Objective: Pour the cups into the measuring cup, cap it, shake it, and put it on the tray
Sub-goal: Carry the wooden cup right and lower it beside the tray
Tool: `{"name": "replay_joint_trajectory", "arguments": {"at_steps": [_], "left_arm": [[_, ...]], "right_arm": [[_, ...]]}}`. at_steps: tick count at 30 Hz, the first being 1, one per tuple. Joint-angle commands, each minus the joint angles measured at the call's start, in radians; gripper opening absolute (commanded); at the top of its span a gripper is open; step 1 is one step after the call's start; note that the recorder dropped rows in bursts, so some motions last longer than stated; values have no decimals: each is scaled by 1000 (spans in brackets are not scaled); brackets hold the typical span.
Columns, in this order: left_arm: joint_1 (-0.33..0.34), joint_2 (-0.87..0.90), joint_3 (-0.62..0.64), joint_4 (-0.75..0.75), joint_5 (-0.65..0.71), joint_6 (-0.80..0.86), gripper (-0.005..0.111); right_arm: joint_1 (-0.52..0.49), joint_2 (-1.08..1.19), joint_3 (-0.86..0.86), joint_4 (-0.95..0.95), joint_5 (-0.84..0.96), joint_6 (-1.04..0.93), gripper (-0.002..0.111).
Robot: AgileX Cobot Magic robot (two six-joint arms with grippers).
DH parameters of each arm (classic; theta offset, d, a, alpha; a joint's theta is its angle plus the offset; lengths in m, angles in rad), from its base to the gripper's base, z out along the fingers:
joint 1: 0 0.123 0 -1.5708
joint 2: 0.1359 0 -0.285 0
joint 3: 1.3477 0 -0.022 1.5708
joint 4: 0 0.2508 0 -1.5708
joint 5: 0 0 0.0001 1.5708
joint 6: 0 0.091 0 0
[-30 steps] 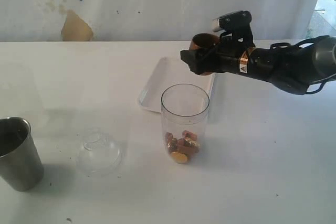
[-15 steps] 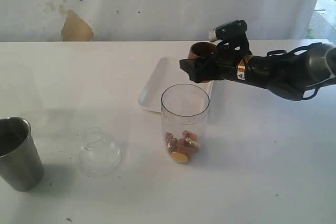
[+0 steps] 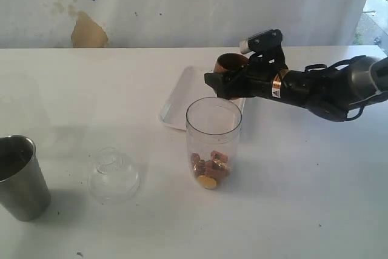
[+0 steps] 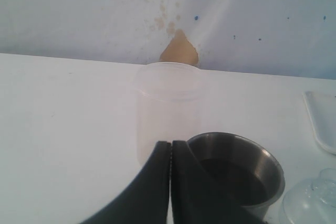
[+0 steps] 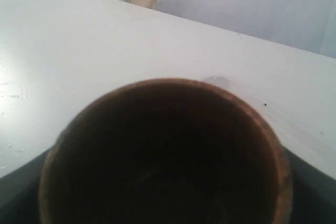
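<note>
well, right gripper clasped the round-bellied brown wooden cup.
it hung just behind the rim of the tall clear plastic measuring cup, seemingly over the flat white tray; left gripper was pinched together, empty, by the tapered steel tumbler.

No word, number or brand can be read anywhere in these views. The only label in sight is a small sticker with an orange band and a white patch. It sits on the right arm just behind the wrist, and its print is too small to make out.
</note>
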Motion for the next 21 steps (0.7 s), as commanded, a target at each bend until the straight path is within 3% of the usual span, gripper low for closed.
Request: {"name": "replay_joint_trajectory", "arguments": {"at_steps": [1, 11, 14, 21], "left_arm": [[0, -5, 5, -3, -10, -2, 1], [0, -5, 5, -3, -10, -2, 1], [0, -5, 5, -3, -10, -2, 1], [0, -5, 5, -3, -10, -2, 1]], "right_arm": [[-2, 11, -7, 3, -10, -16, 0], [-2, 64, -7, 23, -7, -102, 0], [-34, 55, -7, 161, -2, -117, 0], [-120, 51, -7, 168, 87, -117, 0]]}}
